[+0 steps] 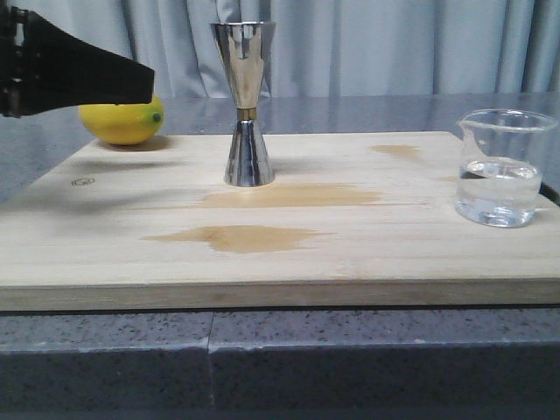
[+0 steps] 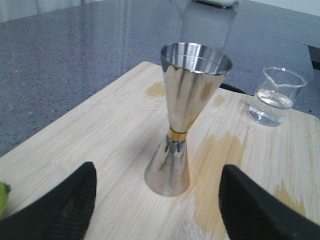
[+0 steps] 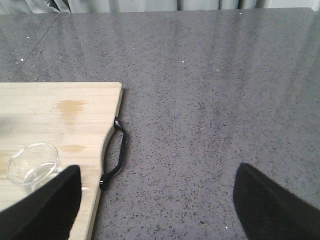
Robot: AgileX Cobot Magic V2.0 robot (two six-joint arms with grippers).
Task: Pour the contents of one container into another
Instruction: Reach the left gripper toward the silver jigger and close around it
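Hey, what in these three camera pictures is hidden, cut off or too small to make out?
- Yellow lemon: front view, its top hidden behind the black left arm; left wrist view, only a sliver at the edge.
- Small clear glass beaker: its faint white markings too small to read; right wrist view, the gripper finger covers its base.
- Small stamp on the wooden board: too small to read.

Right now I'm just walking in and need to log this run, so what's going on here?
Nothing is held yet. The left gripper is open, facing the upright steel jigger on the wooden board. The right gripper is open too, over the grey counter beside the glass beaker, which holds clear liquid near the board's right edge. A lemon sits at the back left. No pouring has begun.
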